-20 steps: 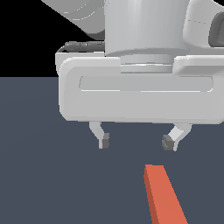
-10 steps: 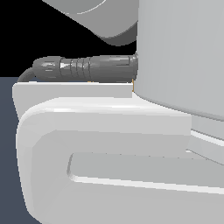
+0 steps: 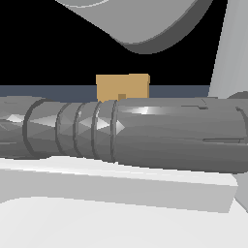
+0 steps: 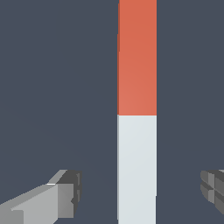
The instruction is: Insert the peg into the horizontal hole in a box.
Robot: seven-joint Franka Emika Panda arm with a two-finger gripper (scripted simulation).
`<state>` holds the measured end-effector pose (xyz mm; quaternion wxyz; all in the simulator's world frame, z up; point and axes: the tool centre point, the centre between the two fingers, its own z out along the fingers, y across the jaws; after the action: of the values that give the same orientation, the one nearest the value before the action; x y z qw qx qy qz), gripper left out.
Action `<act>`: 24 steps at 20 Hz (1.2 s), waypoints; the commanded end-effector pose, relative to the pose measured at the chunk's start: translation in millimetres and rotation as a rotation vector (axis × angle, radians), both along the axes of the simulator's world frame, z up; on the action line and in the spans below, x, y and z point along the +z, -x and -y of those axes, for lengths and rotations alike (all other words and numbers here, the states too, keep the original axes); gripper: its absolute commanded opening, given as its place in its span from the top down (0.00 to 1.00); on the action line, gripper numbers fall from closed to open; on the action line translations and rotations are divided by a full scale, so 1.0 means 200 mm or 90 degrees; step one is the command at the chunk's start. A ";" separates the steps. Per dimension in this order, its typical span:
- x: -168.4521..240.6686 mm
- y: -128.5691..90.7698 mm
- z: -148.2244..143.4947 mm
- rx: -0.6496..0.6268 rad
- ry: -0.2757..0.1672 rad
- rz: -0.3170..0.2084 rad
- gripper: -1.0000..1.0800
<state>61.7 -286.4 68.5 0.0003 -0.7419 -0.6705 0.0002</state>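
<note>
In the wrist view the peg (image 4: 137, 113) lies flat on the dark floor, one half red-orange and the other white. My gripper (image 4: 140, 192) is open, and its two fingers (image 4: 65, 194) stand on either side of the white half without touching it. In the exterior view the tan box (image 3: 122, 87) shows far behind my arm, with the top of its darker square hole (image 3: 122, 97) just above the cable plug. The peg and the fingers are hidden in that view.
The arm's grey cable plug (image 3: 121, 133) and white hand housing (image 3: 97, 213) fill most of the exterior view and hide the floor in front of the box. The dark blue-grey floor (image 4: 52, 87) surrounds the peg.
The hand has moved much closer to the exterior camera and lower. One second ago its open fingers and the peg's red end showed there; now the plug and housing hide them.
</note>
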 end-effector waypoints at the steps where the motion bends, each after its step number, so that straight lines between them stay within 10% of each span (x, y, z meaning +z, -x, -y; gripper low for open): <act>1: 0.00 -0.01 0.01 0.000 0.000 0.000 0.04; 22: -0.26 -0.01 0.03 -0.001 0.000 0.000 0.04; 23: -0.26 -0.01 0.03 -0.001 0.000 0.000 1.00; 24: -0.26 -0.01 0.03 -0.001 0.000 0.000 1.00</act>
<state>63.8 -292.8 16.5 0.0006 -0.7428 -0.6696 0.0002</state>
